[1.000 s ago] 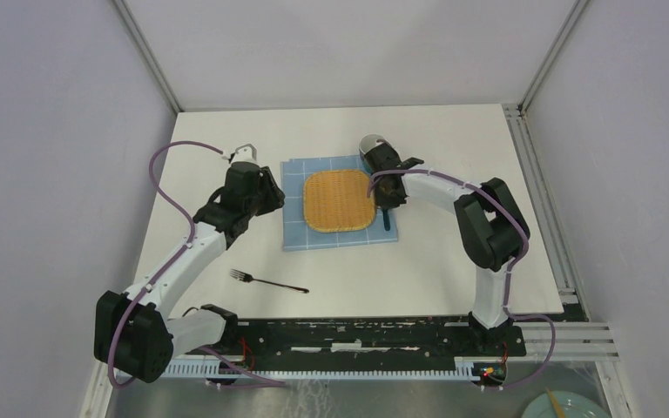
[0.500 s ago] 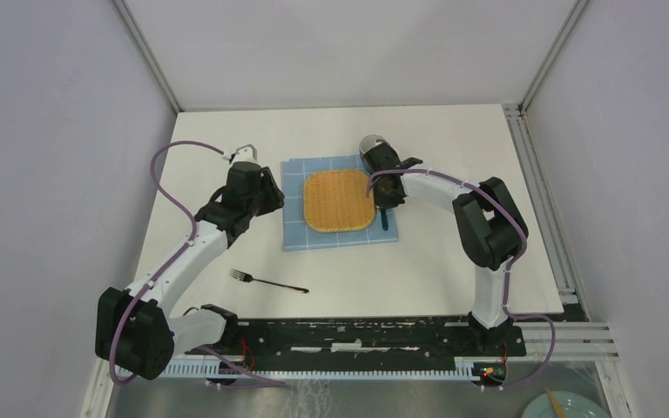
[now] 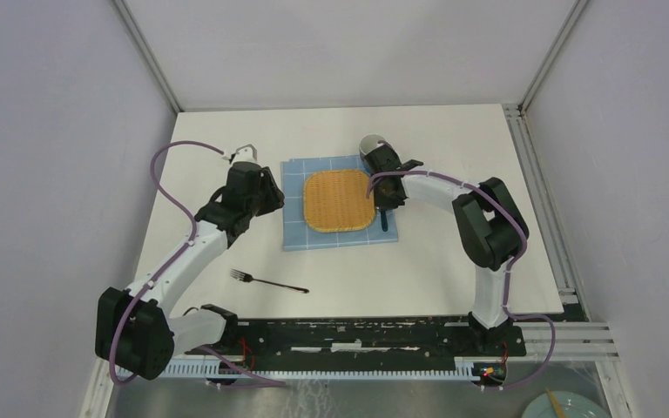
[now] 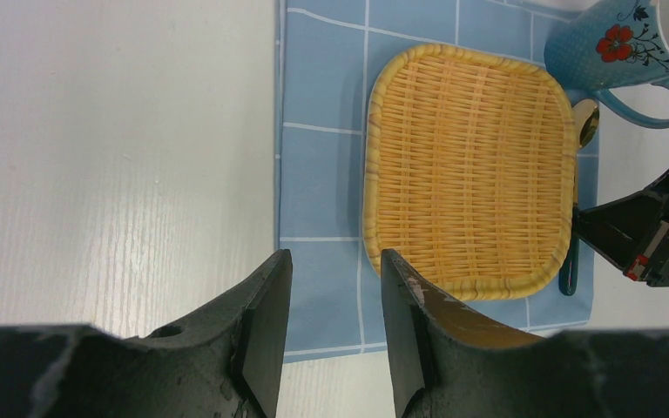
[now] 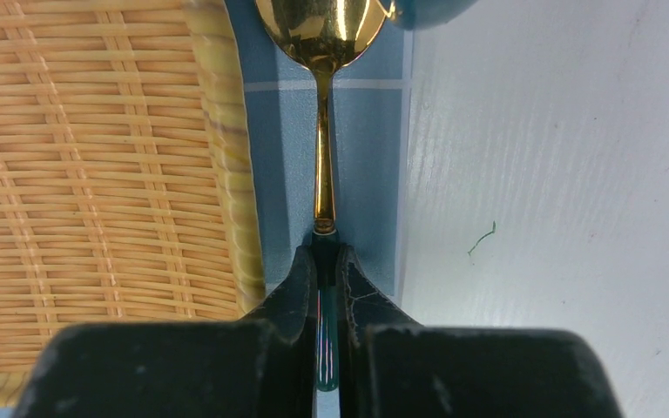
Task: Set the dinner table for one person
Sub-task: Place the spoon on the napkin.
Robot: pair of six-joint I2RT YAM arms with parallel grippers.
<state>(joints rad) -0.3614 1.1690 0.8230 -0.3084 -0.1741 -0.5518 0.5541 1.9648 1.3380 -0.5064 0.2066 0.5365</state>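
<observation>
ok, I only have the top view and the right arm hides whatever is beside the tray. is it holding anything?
Observer: Yes. In the right wrist view, the right gripper is shut on a spoon. It grips the dark green handle, and the gold bowl points away from the gripper.
Operator: Where does the spoon sit?
Observer: Along the strip of blue cloth between the wicker tray and the cloth's edge. I can't tell whether it is resting on the cloth or just above it.
Operator: Left gripper?
Observer: In the left wrist view, the left gripper is open with nothing between the jaws. Only cloth and bare table show through the gap.
</observation>
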